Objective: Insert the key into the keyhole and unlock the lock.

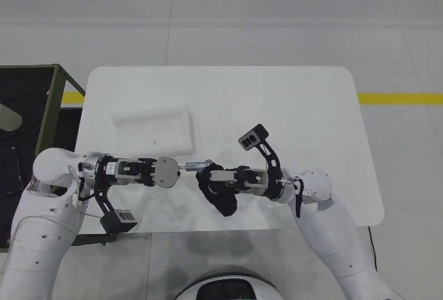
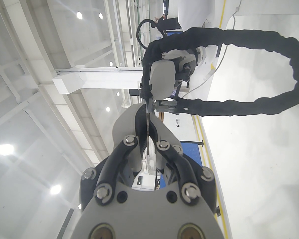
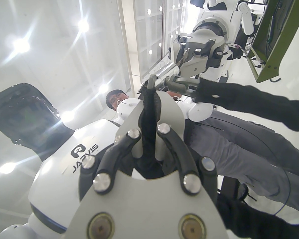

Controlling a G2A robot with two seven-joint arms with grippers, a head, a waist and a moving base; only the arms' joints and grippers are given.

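My left hand [image 2: 149,125] is clenched on the key [image 2: 147,116], pinching its flat blade edge-on with the tip poking out ahead. Right at that tip sits the metal lock barrel [image 2: 164,105] of the cable lock [image 2: 264,75]. Key and barrel look to be touching, though I cannot tell whether the blade is inside the keyhole or only against its face. My right hand [image 3: 149,108] is clamped on the black sleeved cable just beside the barrel, holding the lock over the bench [image 1: 296,105], and the rest of the loop curves away free. Farther off on the bench lies a white foam pad [image 1: 152,127], well apart from both hands. The risk I see is misalignment, because neither piece is braced. If I push a little off axis, the barrel may swing on its floppy cable and the key may skid off or twist in my pinch. Turning before the key is fully seated could bend the blade or drag it from my grip.
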